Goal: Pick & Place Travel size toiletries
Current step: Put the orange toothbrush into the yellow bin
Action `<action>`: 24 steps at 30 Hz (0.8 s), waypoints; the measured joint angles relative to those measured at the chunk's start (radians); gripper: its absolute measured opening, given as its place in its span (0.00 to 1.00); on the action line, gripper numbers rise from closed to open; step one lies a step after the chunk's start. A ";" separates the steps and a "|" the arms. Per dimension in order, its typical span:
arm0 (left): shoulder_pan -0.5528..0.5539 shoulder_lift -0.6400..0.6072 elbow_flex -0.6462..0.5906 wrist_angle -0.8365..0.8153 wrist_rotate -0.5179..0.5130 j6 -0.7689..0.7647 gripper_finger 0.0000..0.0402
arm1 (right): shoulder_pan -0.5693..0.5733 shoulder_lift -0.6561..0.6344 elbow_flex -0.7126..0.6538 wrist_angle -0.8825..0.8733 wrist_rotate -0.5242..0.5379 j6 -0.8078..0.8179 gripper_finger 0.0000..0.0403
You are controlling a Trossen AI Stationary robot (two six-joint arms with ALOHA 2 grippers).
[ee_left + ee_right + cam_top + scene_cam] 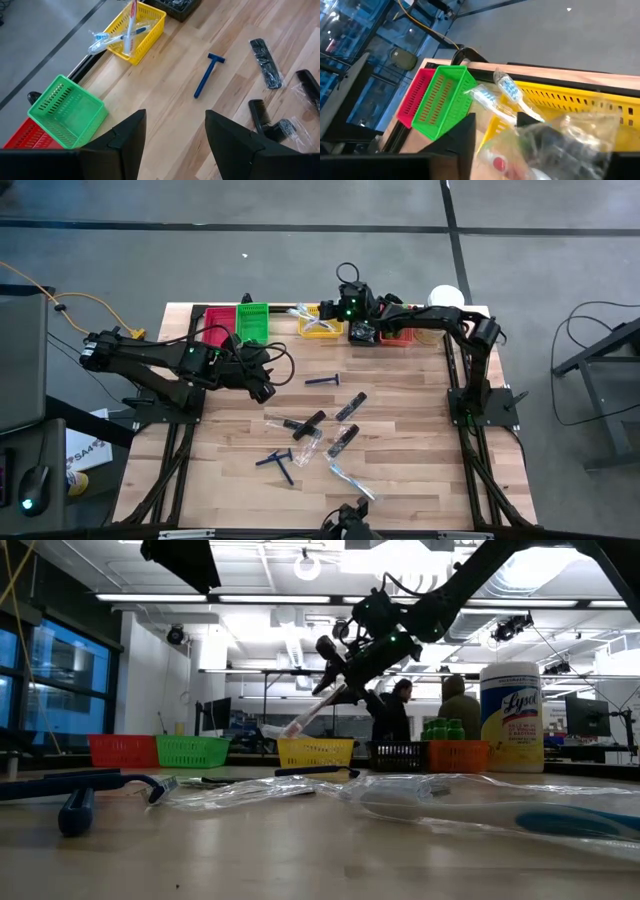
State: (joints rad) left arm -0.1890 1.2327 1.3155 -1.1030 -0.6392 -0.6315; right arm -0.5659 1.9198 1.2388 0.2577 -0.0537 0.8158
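From above, the right hand [352, 308] hovers over the yellow bin [321, 325] at the surface's far edge; razors, combs and wrapped toothbrushes lie scattered mid-surface. The low view shows a clear-wrapped toothbrush [312, 715] slanting from that hand into the bin; whether it is gripped, I cannot tell. Left wrist: the left hand [175, 131] gapes, empty, near a blue razor [206, 75].

The only readable wording is showing in the low view: the brand name "Lysol" is standing in blue script on the yellow label of the large white jar [511, 718] at the counter's [300, 850] far edge. The smaller print beneath it is staying illegible.
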 joint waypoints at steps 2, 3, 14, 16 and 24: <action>0.000 0.000 0.000 0.000 0.000 -0.002 0.49 | 0.000 0.000 0.000 0.000 0.014 0.000 0.38; 0.000 0.000 0.000 0.000 0.000 -0.002 0.49 | 0.000 0.000 0.000 -0.001 0.027 0.000 0.39; 0.000 0.000 0.000 0.000 0.001 -0.002 0.49 | -0.019 0.000 0.000 0.000 0.107 0.000 0.38; 0.000 0.000 0.000 0.000 0.001 -0.002 0.49 | -0.020 0.000 0.000 0.010 0.107 0.000 0.36; 0.000 0.000 0.000 0.000 0.002 -0.003 0.49 | -0.039 0.000 0.000 0.055 0.159 0.000 0.26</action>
State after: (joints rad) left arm -0.1890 1.2327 1.3151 -1.1027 -0.6373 -0.6341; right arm -0.6048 1.9198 1.2388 0.3124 0.1054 0.8157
